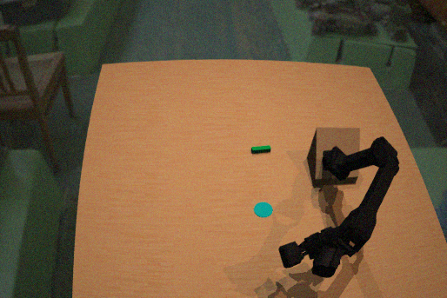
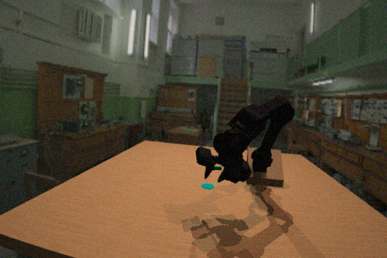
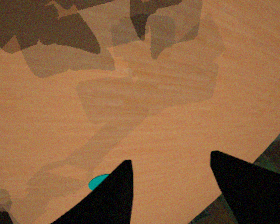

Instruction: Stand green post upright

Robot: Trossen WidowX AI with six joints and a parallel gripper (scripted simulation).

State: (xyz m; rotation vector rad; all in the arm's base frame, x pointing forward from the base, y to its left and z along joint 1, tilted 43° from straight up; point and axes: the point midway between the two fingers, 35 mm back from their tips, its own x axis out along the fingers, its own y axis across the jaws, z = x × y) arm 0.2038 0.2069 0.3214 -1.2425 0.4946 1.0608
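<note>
The green post (image 1: 261, 149) (image 2: 217, 168) lies on its side on the table, beyond the circle as seen in the top view. In the exterior view it shows partly behind the gripper; it is not in the wrist view. The cyan circle (image 1: 263, 209) (image 2: 207, 186) (image 3: 98, 182) lies flat with nothing on it, partly hidden by a finger in the wrist view. My gripper (image 1: 306, 262) (image 2: 213, 179) (image 3: 171, 161) is open and empty, its fingers apart. It hangs above the table on the near right side of the circle in the top view, away from the post.
The arm's base stands at a brown block (image 1: 337, 136) (image 2: 277, 167) to the right of the post. The wooden table (image 1: 152, 136) (image 2: 113, 201) carries the arm's broad shadows. A table edge crosses the lower right of the wrist view. A chair (image 1: 39, 80) stands off the table's left side.
</note>
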